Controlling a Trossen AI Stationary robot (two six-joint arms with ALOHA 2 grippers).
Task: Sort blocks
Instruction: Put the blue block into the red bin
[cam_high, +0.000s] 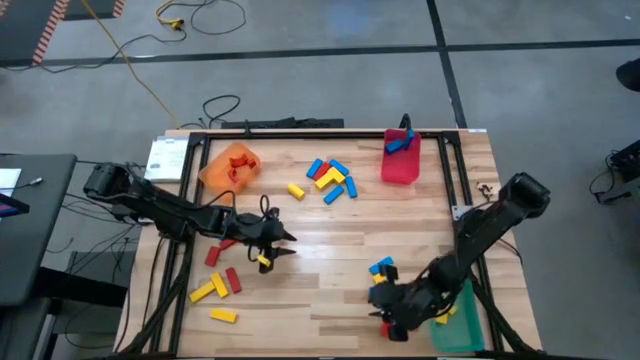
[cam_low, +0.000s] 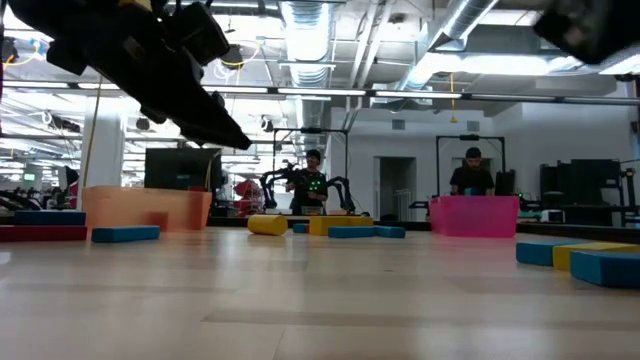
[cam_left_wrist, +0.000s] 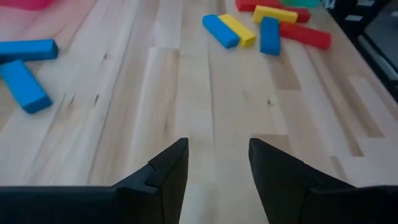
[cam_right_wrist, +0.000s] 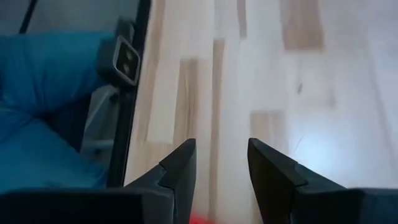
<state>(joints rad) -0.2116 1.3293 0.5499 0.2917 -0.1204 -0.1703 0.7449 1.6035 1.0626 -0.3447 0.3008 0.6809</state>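
Red, blue and yellow blocks lie flat in groups on the wooden table: a far-middle cluster (cam_high: 330, 178), a near-left group (cam_high: 220, 280), and a blue-and-yellow pair (cam_high: 382, 267) by the right arm. My left gripper (cam_high: 285, 240) hovers at mid-table, open, with only bare wood between its fingers (cam_left_wrist: 217, 168). A yellow mark shows on it. My right gripper (cam_high: 385, 312) hovers near the table's near edge, open (cam_right_wrist: 221, 162). A sliver of a red block (cam_right_wrist: 199, 219) shows between the bases of its fingers; whether they touch cannot be told.
An orange bin (cam_high: 230, 165) stands far left and a red bin (cam_high: 400, 160) holding blue blocks stands far right. A green bin (cam_high: 460, 320) with a yellow block sits near right, beside the right arm. A black frame (cam_high: 190, 200) edges the table. People stand in the room behind it.
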